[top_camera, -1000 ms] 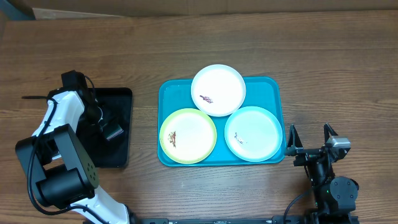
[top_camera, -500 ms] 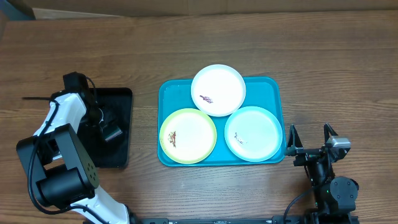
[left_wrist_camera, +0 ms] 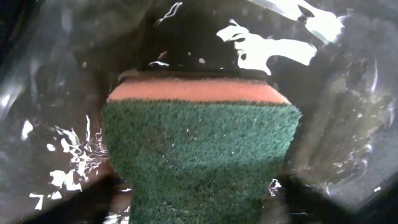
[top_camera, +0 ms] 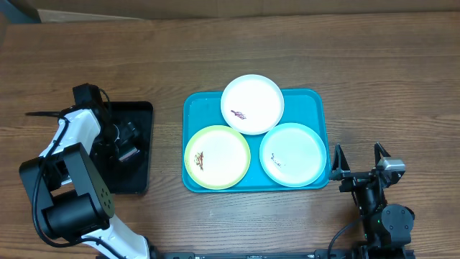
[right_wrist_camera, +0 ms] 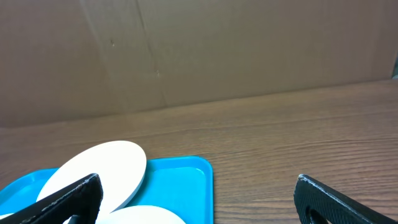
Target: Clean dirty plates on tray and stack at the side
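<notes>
Centre of counter [top_camera: 374, 57]: turquoise tray [top_camera: 310, 101], long axis 9-to-3 in the overhead view, carrying all three plates.
- White plate [top_camera: 252, 101] at the tray's 12 o'clock.
- Yellow-green plate [top_camera: 223, 162] at 8.
- Mint plate [top_camera: 298, 147] at 4.
- White rim touches or overlaps the other two.
- Each plate shows a dark-red smear [top_camera: 240, 114], so by my reading none is wiped or stacked yet.

Black tray [top_camera: 136, 180] sits well apart, at 9 o'clock of the turquoise one. Left arm [top_camera: 68, 140] reaches over it, with the left jaws low inside, right at the sponge [left_wrist_camera: 199, 155]. Green scouring face is toward the wrist camera, orange layer on the far edge. Fingers are not seen, so I cannot tell whether the left jaws stand apart or are clamped on the sponge.

Right jaws are wide apart and empty, just off the tray's 4 o'clock corner, beside the mint plate.

Key relation: the plates lie at 3 o'clock from the left jaws, yellow-green nearest. Likely need: sponge secured, then carried toward 3.
</notes>
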`<state>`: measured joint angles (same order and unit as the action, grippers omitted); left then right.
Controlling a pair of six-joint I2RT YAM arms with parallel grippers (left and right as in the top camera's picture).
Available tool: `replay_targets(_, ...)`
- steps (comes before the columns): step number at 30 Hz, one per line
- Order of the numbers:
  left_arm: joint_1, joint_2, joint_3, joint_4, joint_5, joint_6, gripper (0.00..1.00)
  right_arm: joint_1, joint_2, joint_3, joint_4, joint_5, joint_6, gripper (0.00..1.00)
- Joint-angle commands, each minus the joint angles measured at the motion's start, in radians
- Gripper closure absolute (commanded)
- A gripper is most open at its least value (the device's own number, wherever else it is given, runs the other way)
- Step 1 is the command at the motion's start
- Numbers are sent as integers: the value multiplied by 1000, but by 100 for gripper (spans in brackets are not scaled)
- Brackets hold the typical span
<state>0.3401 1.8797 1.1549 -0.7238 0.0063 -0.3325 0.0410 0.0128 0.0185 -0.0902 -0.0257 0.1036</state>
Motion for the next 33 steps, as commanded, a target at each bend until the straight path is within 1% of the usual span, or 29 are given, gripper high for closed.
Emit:
replay_targets(1, -7, 11, -9, 15, -14, 7, 0, 5, -10, -11, 6, 6, -3, 0)
replay_targets(7, -7, 11, -9, 53, -48, 8, 1, 5, -10, -11, 6, 6, -3, 0)
replay_targets(8, -7, 11, -9, 57, -56, 7, 7, 5, -10, -11, 6, 6, -3, 0)
replay_targets(10, -7, 11, -9, 63, -62, 8, 28, 5, -10, -11, 6, 6, -3, 0)
replay_targets(11, -7, 11, -9, 64, -62, 7, 35, 5, -10, -11, 6, 6, -3, 0)
replay_targets(14, -7, 11, -9, 63, -61, 7, 42, 5, -10, -11, 6, 6, -3, 0)
replay_targets(15, -7, 11, -9, 60, -61, 7, 50, 5, -10, -11, 6, 6, -3, 0)
replay_targets(18, -7, 11, -9, 56, -61, 7, 95, 5, -10, -11, 6, 6, -3, 0)
replay_targets(20, -7, 11, -9, 55, -61, 7, 96, 5, -10, -11, 6, 6, -3, 0)
replay_targets(23, -7, 11, -9, 51, -61, 7, 94, 5, -10, -11, 6, 6, -3, 0)
replay_targets(24, -7, 11, -9, 47, -61, 7, 85, 5, -10, -11, 6, 6, -3, 0)
replay_targets(25, -7, 11, -9, 41, -60, 7, 63, 5, -10, -11, 6, 6, -3, 0)
replay_targets(26, -7, 11, -9, 34, -57, 7, 15, 5, -10, -11, 6, 6, -3, 0)
replay_targets(27, -7, 11, -9, 24, -57, 6, 0, 5, -10, -11, 6, 6, -3, 0)
replay_targets(33, -7, 11, -9, -36, -35, 7, 0, 5, -10, -11, 6, 6, -3, 0)
